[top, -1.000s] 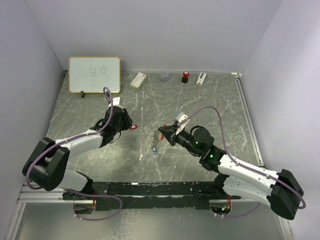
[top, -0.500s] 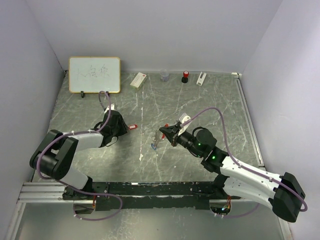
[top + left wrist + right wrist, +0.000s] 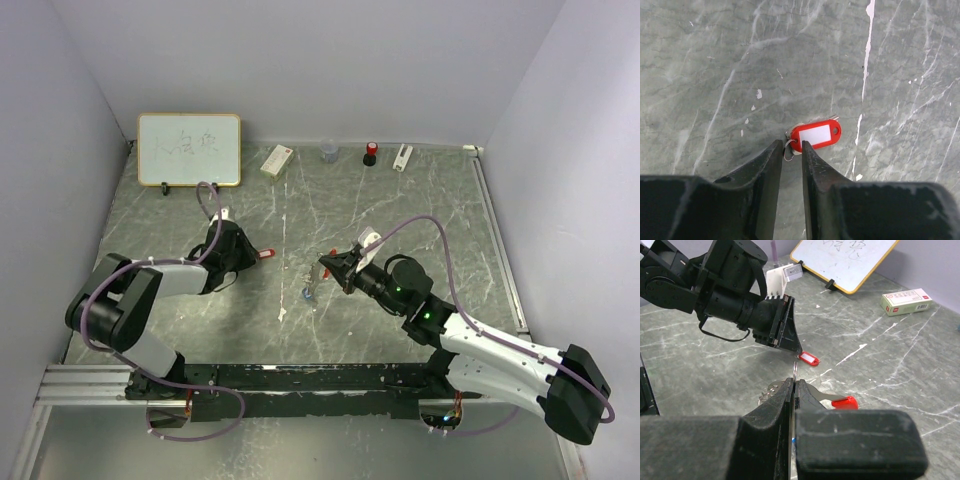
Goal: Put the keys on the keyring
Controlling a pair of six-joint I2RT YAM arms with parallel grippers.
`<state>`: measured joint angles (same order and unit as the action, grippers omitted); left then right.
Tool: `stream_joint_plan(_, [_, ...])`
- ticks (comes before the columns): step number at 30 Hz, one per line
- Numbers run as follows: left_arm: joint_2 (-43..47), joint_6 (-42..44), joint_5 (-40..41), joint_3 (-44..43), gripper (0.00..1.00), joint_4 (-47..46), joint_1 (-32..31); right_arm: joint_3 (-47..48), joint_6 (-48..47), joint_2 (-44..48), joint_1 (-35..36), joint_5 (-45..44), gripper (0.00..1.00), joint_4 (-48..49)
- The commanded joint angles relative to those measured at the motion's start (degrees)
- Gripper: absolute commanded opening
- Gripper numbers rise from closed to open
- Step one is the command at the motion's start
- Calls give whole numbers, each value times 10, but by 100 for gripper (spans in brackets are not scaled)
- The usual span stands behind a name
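Red plastic, glossy and oblong, with a white label set in its face: this is the fob of the keyring [image 3: 816,135]. It lies flat on the grey-green, white-veined stone bench [image 3: 715,60], with a thin grey wire ring looped at its near end. The black, wedge-shaped left fingers [image 3: 767,170] stand slightly parted, one tip on each side of that ring. Whether they press on it I cannot tell.

Well to the right, the matt black right fingers [image 3: 770,412] are clenched flat together on the red-headed key [image 3: 845,402]. It is a small silver key whose rounded red plastic head juts from one side of the seam. A fine wire loop [image 3: 795,371] rises above the tips.

In the overhead view the blue-headed key [image 3: 307,294] shows just below those tips as a blue speck with a silver sliver. Whether it lies on the bench or hangs is unclear.

At the far edge a wood-framed whiteboard [image 3: 189,148] leans on the wall, with a small white-and-red carton [image 3: 276,160] near it.
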<state>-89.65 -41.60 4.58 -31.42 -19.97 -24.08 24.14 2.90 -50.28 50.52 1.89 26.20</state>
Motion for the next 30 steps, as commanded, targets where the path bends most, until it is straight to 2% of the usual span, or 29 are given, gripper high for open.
stream_joint_plan(1, [-15, -6, -26, 5, 30, -13, 7, -4, 4, 8, -1, -7, 0, 16])
stream_joint_plan(8, [-12, -5, -29, 4, 7, -10, 9, -5, 4, 6, -1, -9, 0, 18])
stream_joint_plan(14, [26, 32, -50, -4, 7, -15, 9, 2, -3, 2, -1, -11, 0, 10])
stream_joint_plan(21, [107, 136, -149, -21, 7, -66, 9, 31, -22, -9, -1, -6, 0, -21])
stream_joint_plan(30, [158, 238, -301, -33, 7, -165, 9, 83, -31, -58, -1, 16, 0, -58])
